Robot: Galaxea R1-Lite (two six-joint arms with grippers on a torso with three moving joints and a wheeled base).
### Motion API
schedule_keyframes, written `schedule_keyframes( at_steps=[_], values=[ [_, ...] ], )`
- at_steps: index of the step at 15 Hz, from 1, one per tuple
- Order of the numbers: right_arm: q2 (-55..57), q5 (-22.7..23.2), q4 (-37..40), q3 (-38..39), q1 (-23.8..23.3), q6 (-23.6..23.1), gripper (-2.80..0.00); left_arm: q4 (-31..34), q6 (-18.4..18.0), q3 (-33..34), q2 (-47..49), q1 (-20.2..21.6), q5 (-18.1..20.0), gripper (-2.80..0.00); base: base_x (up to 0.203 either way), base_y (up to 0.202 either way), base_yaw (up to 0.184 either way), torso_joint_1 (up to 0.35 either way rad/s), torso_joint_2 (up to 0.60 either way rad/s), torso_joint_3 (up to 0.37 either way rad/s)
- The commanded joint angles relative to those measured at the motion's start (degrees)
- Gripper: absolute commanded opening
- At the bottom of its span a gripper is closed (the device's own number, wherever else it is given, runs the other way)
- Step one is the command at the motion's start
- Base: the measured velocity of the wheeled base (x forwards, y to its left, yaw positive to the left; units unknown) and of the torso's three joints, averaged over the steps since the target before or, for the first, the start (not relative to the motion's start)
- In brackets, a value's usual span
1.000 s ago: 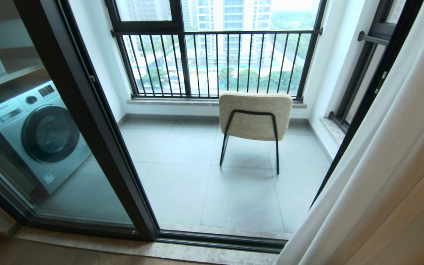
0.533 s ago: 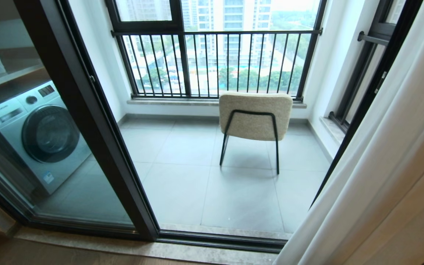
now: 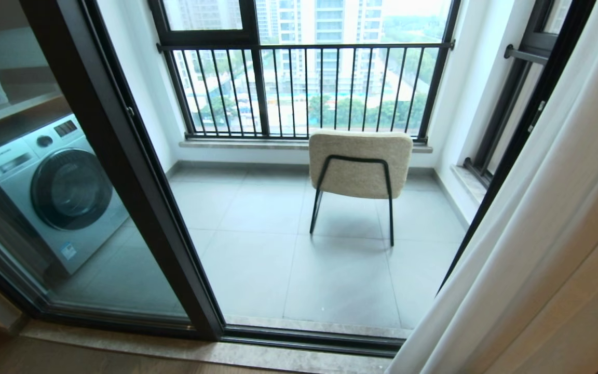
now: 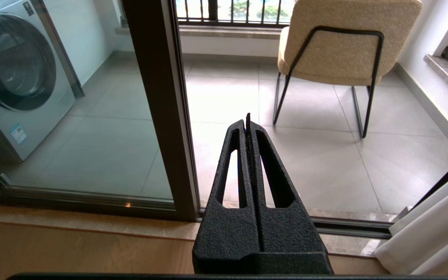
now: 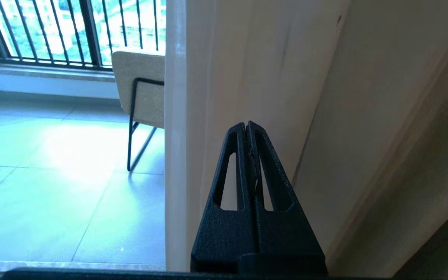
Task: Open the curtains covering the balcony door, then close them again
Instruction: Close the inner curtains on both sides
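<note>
Our right hand (image 5: 246, 123), pinched together and empty, faces the sheer white pleated curtains (image 5: 247, 70) at frame right; our left hand (image 4: 247, 121) likewise pinched, empty.

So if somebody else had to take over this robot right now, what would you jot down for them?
Left gripper: shut, empty, pointing at the balcony door.
Right gripper: shut, empty, pointing at the curtains; contact unclear.
Curtains: gathered at the right side of the doorway; the chair on the balcony shows through the open doorway, the washing machine through the glass.
Done: the curtains are open.
Left: pull them back across the door.
</note>
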State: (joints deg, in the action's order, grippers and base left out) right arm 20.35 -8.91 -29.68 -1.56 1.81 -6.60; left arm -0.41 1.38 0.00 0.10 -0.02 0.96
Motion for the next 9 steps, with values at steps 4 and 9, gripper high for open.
schedule_keyframes(
  at_steps=[4,9],
  values=[
    [-9.41,2.64,7.78,1.55,-2.22,0.08,-2.8,-0.02,0.03,0.0,-0.01,-0.04,0.0,-2.8,0.0,0.0,0.0,0.0,0.0,0.0],
    [-19.53,5.5,20.73,1.56,-2.17,0.43,-2.8,-0.02,0.03,0.0,-0.01,0.02,0.0,-2.8,0.0,0.0,0.0,0.0,0.0,0.0]
  ],
)
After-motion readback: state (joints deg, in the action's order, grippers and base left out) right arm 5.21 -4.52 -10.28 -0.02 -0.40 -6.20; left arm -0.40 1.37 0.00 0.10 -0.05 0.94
